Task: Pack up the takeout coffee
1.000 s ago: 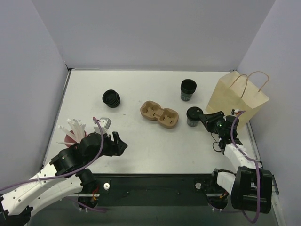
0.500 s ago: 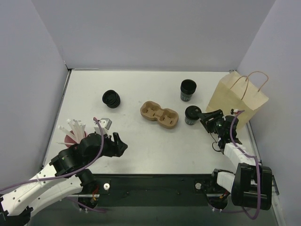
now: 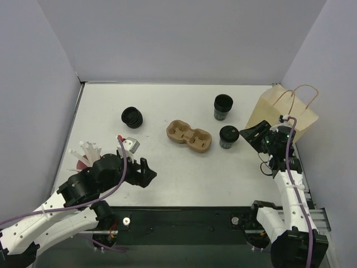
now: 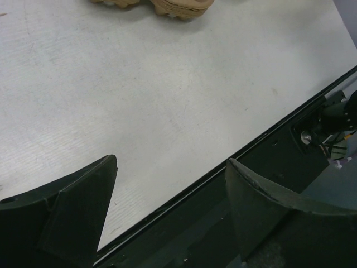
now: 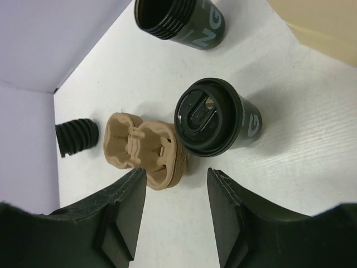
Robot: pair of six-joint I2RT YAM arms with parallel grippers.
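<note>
Backs right pincer (image 3: 254, 134) off rightward with jaws apart; takeout coffee (image 3: 228, 136) upright just left of it on counter (image 3: 184, 106), far from left pincer (image 3: 146, 175), also apart.

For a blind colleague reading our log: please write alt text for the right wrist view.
The lidded black takeout coffee stands on the white table just beyond the open right pincer. A brown pulp carrier lies to its left, with a stack of lidless cups above and a stack of lids at far left.
</note>
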